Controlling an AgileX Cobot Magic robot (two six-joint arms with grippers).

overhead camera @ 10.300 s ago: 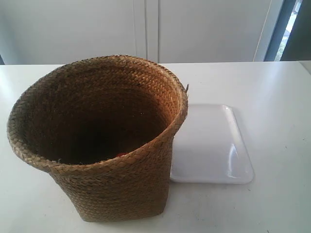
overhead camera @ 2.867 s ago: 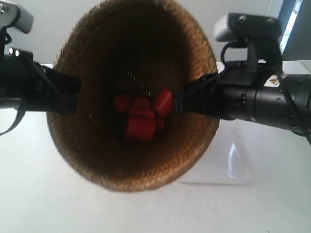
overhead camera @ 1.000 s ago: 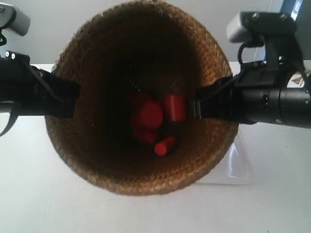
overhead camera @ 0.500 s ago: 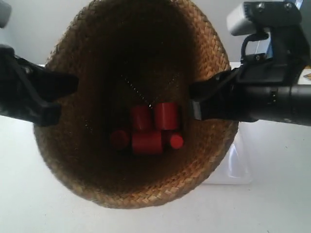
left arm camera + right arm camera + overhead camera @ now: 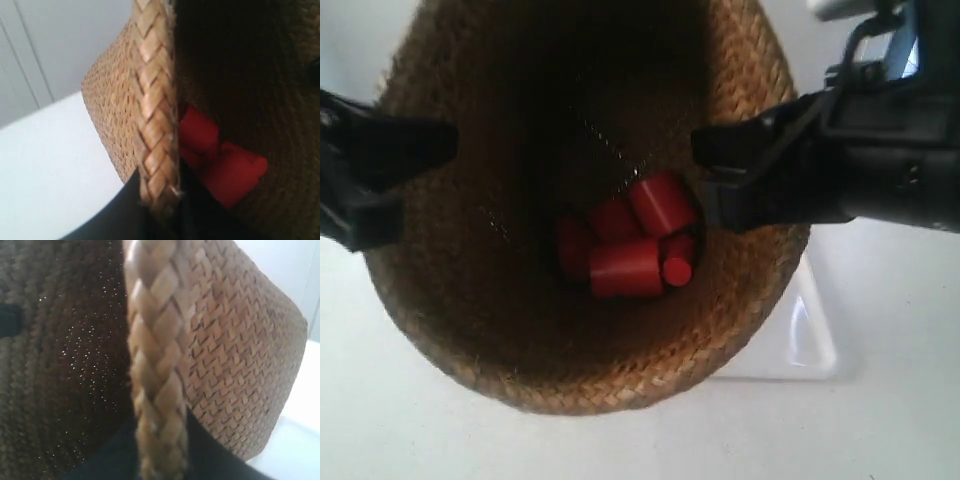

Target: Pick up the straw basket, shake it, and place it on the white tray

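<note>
The straw basket (image 5: 500,330) hangs in the air close to the exterior camera, its mouth tipped toward it, with several red cylinders (image 5: 625,268) loose at the bottom. My left gripper (image 5: 160,210) is shut on the braided rim (image 5: 156,115); the red cylinders (image 5: 225,167) show inside. On the opposite side my right gripper (image 5: 160,455) is shut on the rim (image 5: 155,355). In the exterior view the arms (image 5: 840,170) clamp the basket from both sides. The white tray (image 5: 800,340) lies on the table, mostly hidden behind the basket.
The white table (image 5: 900,420) spreads below and around the basket. A white wall (image 5: 60,45) stands behind. Both black arms reach in from the sides, one at the exterior view's left (image 5: 360,170).
The basket has risen toward the exterior camera and fills more of the view. The red cylinders have tumbled into a new heap. Both grippers keep their hold on the rim.
</note>
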